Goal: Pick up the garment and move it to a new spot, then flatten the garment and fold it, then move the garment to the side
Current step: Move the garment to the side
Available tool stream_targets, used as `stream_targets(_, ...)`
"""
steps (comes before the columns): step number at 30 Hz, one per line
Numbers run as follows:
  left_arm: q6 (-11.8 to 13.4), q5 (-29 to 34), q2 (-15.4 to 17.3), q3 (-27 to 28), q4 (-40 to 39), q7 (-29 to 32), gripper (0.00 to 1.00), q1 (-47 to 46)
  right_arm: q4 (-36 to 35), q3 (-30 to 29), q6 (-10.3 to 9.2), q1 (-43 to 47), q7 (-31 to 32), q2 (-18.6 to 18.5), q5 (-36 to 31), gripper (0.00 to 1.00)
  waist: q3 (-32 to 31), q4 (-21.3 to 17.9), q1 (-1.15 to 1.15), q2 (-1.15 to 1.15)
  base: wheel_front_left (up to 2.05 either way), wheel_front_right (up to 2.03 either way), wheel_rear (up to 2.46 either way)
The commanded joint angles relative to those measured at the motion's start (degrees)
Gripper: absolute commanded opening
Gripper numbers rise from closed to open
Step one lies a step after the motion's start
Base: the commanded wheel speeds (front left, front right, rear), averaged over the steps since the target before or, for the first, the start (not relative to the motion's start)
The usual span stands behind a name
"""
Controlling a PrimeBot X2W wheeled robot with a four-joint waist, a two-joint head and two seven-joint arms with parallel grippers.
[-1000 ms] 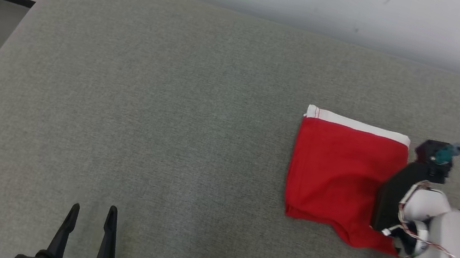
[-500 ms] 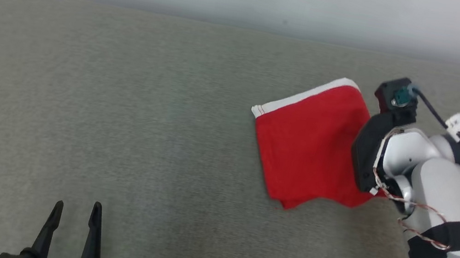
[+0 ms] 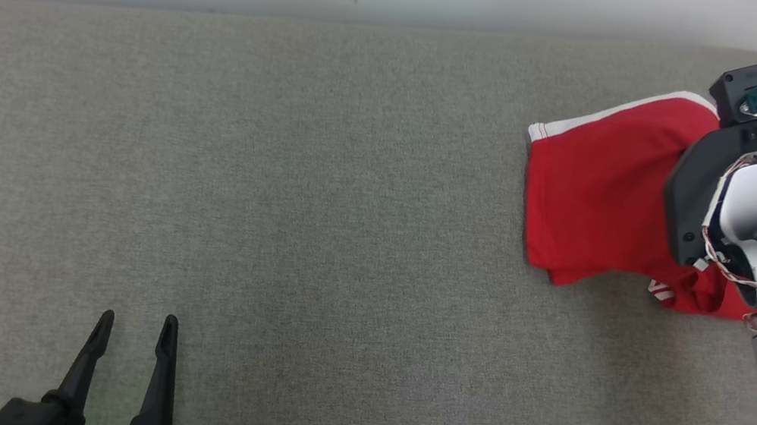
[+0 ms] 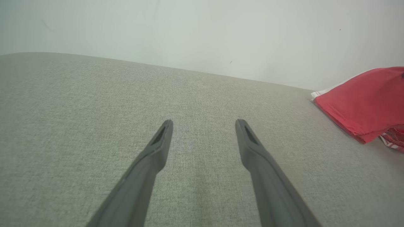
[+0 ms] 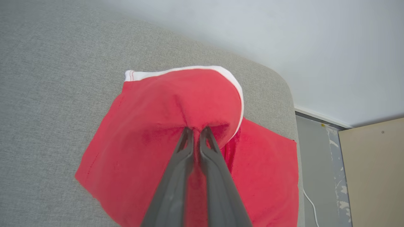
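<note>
Bright, even, diffuse light from above; no glare. A soft shadow lies on the bench (image 3: 275, 187) beneath the lifted garment (image 3: 597, 195). Wrist views bow the bench's far edge; the fingers (image 4: 151, 157) soften toward the lower frame edge.

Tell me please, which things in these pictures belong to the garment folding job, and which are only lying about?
Belong to the job:
red garment, pinched by the shut right end effector
left end effector, open above the grey padded surface

Only lying about:
white cable on the floor
beige panel
</note>
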Motion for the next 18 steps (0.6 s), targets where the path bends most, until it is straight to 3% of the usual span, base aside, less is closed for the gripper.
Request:
stream_targets(1,-0.19,0.74,0.01,0.38,0.08,-0.15,1.0,-0.54,-0.26,0.25,0.14,-0.9,-0.71,-0.91,0.41,0.0,1.78,-1.06,0.0,-0.01,0.0,0.0,0.0)
stream_targets(10,-1.15,1.87,0.01,1.38,0.06,-0.15,1.0,-1.47,-2.3,5.05,0.13,-3.05,-2.77,-10.93,4.1,0.0,4.4,-0.43,0.0,-0.01,0.0,0.0,0.0)
stream_targets(18,-1.58,2.4,0.01,1.02,0.4,-0.15,1.0,-1.95,-1.55,3.95,0.13,0.0,-4.06,-19.04,6.22,0.0,5.49,0.41,0.0,-0.01,0.0,0.0,0.0)
